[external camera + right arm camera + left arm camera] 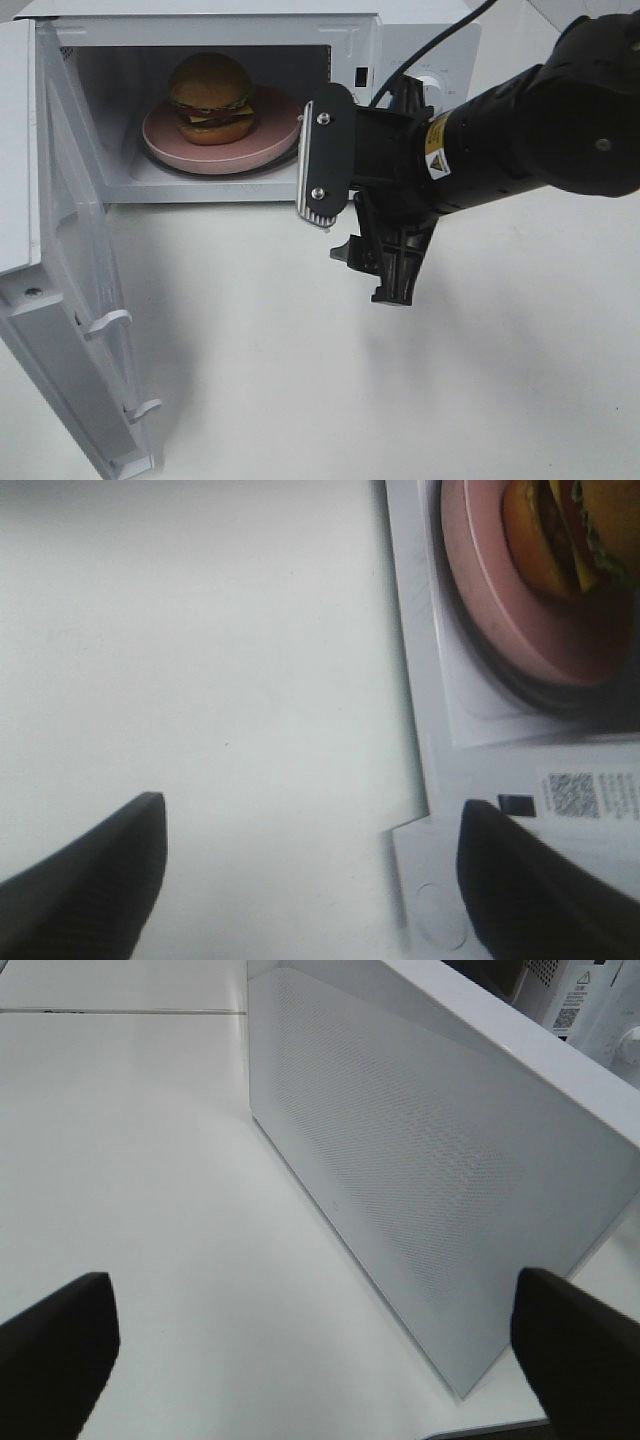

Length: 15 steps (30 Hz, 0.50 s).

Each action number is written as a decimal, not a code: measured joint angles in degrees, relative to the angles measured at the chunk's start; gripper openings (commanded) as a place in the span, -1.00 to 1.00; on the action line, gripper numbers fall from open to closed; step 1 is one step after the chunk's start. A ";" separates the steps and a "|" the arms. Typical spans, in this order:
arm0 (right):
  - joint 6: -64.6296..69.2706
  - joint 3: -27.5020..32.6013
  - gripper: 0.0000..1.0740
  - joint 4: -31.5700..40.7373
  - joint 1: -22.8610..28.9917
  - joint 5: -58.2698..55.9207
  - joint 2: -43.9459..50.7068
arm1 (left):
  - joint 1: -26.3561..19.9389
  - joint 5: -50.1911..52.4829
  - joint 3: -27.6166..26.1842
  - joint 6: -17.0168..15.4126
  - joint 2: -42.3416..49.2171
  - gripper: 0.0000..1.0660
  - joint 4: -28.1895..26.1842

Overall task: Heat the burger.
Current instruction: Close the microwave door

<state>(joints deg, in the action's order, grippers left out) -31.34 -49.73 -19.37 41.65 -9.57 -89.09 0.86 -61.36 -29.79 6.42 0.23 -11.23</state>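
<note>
The burger (211,97), with its golden bun and dark filling, stands on a pink plate (165,140) inside the open microwave (350,30). Just outside the cavity's right front corner hangs my right gripper (357,215), open and empty, apart from the plate. The right wrist view shows its dark fingertips (90,880) spread wide over the white table, with the burger (565,525) and the plate (490,590) at the edge of the picture. My left gripper (315,1360) is open and empty, facing the microwave door (400,1160); it is outside the exterior high view.
The microwave door (70,300) stands swung wide open at the left, reaching toward the table's front. The control panel with a knob (432,88) is behind my right arm. A QR label (575,795) marks the microwave's front. White tabletop (300,380) lies before the oven.
</note>
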 measured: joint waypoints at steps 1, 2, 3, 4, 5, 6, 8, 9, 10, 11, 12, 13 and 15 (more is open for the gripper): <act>0.00 0.00 0.42 0.00 0.00 0.00 0.00 | 0.00 0.00 0.00 0.00 0.00 0.87 0.00; 2.41 0.63 0.42 0.00 0.00 -0.92 0.92 | 0.00 0.00 0.00 0.00 0.00 0.87 0.00; 7.62 1.60 0.42 0.06 0.00 -3.04 2.64 | 0.00 0.00 0.00 0.00 0.00 0.87 0.00; 7.62 1.60 0.42 0.06 0.00 -3.04 2.64 | 0.00 0.00 0.00 0.00 0.00 0.87 0.00; 12.55 2.12 0.42 0.11 0.00 -5.96 4.01 | 0.00 0.00 0.00 0.00 0.00 0.87 0.00; 12.55 2.12 0.42 0.11 0.00 -5.96 4.01 | 0.00 0.00 0.00 0.00 0.00 0.87 0.00; 19.65 2.29 0.42 0.11 0.00 -10.71 6.07 | 0.00 0.00 0.00 0.00 0.00 0.87 0.00; 19.65 2.29 0.42 0.11 0.00 -10.71 6.07 | 0.00 0.00 0.00 0.00 0.00 0.87 0.00; 22.00 2.29 0.42 0.11 0.00 -12.09 6.82 | 0.00 0.00 0.00 0.00 0.00 0.87 0.00; 22.00 2.29 0.42 0.11 0.00 -12.09 6.82 | 0.00 0.00 0.00 0.00 0.00 0.87 0.00; 25.90 2.29 0.42 0.17 0.00 -15.70 8.14 | 0.00 0.00 0.00 0.00 0.00 0.87 0.00; 28.59 2.29 0.42 0.17 0.00 -19.02 9.57 | 0.00 0.00 0.00 0.00 0.00 0.87 0.00; 29.51 2.29 0.42 0.17 0.00 -20.91 10.20 | 0.00 0.00 0.00 0.00 0.00 0.87 0.00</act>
<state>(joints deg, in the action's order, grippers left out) -1.83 -47.44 -19.19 41.65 -30.48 -78.90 0.86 -61.36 -29.79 6.42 0.23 -11.23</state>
